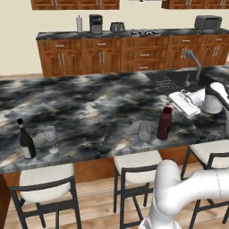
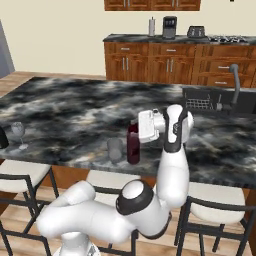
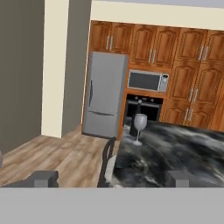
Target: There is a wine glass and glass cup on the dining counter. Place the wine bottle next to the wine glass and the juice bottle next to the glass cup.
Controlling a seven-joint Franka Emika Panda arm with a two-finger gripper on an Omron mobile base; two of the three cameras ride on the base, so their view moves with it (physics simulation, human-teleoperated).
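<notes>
Now juice bottle [image 1: 164, 123] stands beside glass cup [image 1: 145, 131] on counter [image 1: 89, 103]; gripper [image 1: 173, 104] jaws apart, just above the bottle, holding nothing.

On the dining counter [image 1: 89, 103], the wine bottle [image 1: 26, 139] stands at the near left just beside the wine glass [image 1: 51, 138], while well to the right the juice bottle [image 1: 164, 123] stands just beside the glass cup [image 1: 145, 131], the gripper [image 1: 175, 103] hovering just above it.
</notes>
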